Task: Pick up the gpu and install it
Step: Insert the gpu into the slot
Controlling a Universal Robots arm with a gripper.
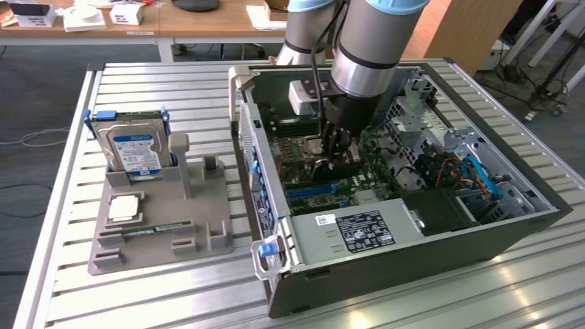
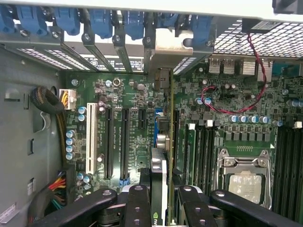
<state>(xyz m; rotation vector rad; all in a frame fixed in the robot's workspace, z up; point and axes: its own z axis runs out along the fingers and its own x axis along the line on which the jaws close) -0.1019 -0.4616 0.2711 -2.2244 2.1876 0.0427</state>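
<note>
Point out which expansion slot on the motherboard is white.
The long slot nearest the black cable bundle at the case wall. The two long slots right beside it are black.

table (image 1: 137,295): ribbed bare metal | tray (image 1: 155,205): matt grey plastic | gpu (image 2: 168,47): shiny metal bracket (smooth)
</note>
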